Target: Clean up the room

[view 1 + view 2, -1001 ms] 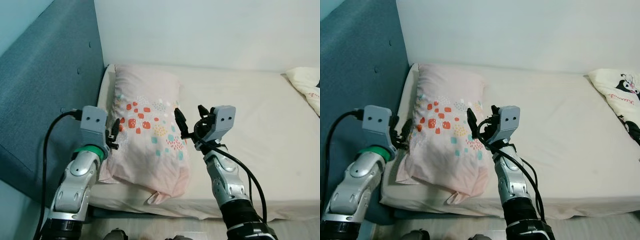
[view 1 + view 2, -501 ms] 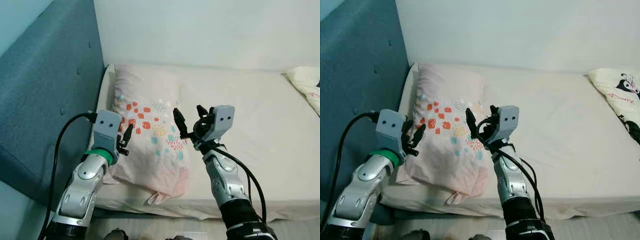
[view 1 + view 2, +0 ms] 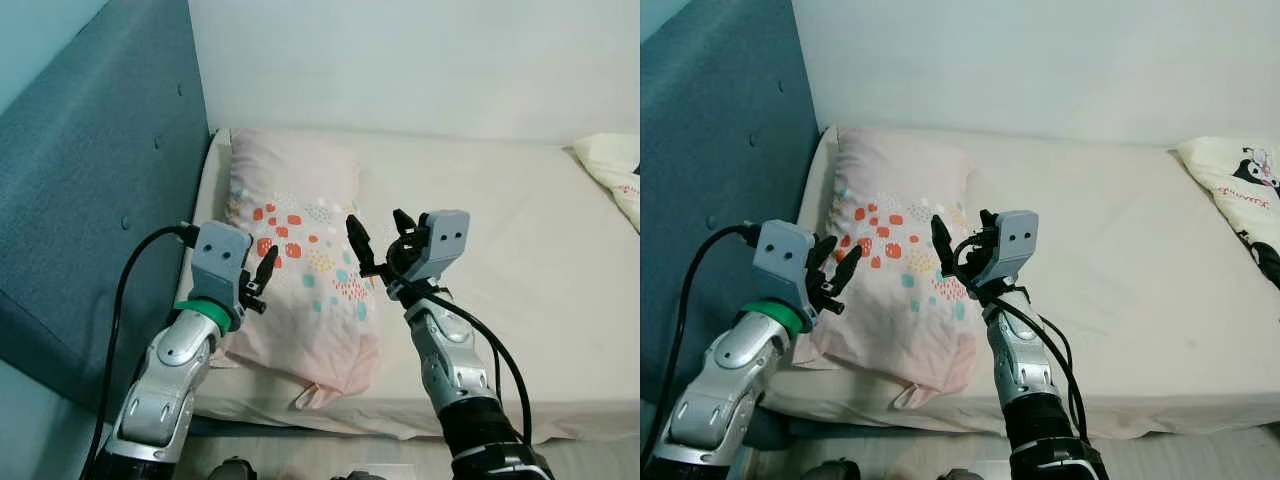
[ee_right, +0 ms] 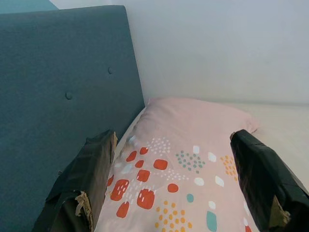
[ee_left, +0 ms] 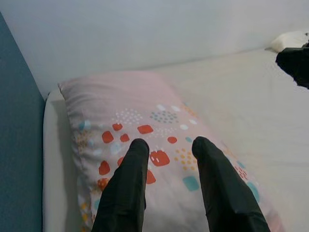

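Pillow, pale pink with a patch of red, yellow and teal marks, lies lengthwise at the head end of the bed, its far end near the white wall and its long side just beside the blue padded headboard. Near end of the pillow reaches almost to the bed's front edge, with a small flap of fabric sticking out at the corner.

Left claw hangs above the pillow's headboard-side edge, fingers spread a little apart with nothing between them; cannot tell whether the tips touch the fabric. Black cable loops from its wrist down along the arm.

Right claw is raised over the pillow's other long edge, fingers spread wide and empty, clear of the fabric.

Bed sheet is cream, lightly creased. Second pillow, cream with a black-and-white cartoon print, sits at the far right end of the bed, well apart from both claws.
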